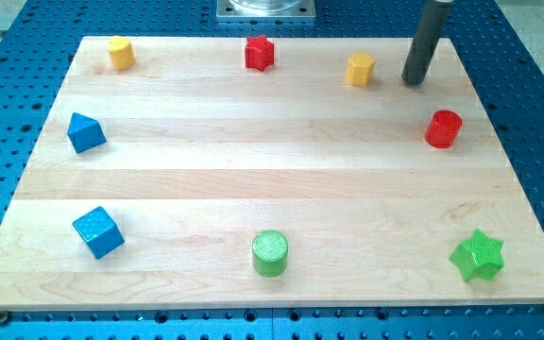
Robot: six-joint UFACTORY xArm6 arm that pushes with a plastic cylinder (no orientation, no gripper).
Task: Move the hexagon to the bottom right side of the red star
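My tip (415,81) rests on the counter (272,179) just to the view's right of the yellow hexagon (360,69), not touching it. The red star (260,52) sits farther left. No claw exists here.

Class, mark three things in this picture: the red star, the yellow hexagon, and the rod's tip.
red star (260,52), camera view, middle of its top face.
yellow hexagon (360,69), camera view, centre of the block.
my tip (414,81), camera view, the rod's very end, right of the hexagon.
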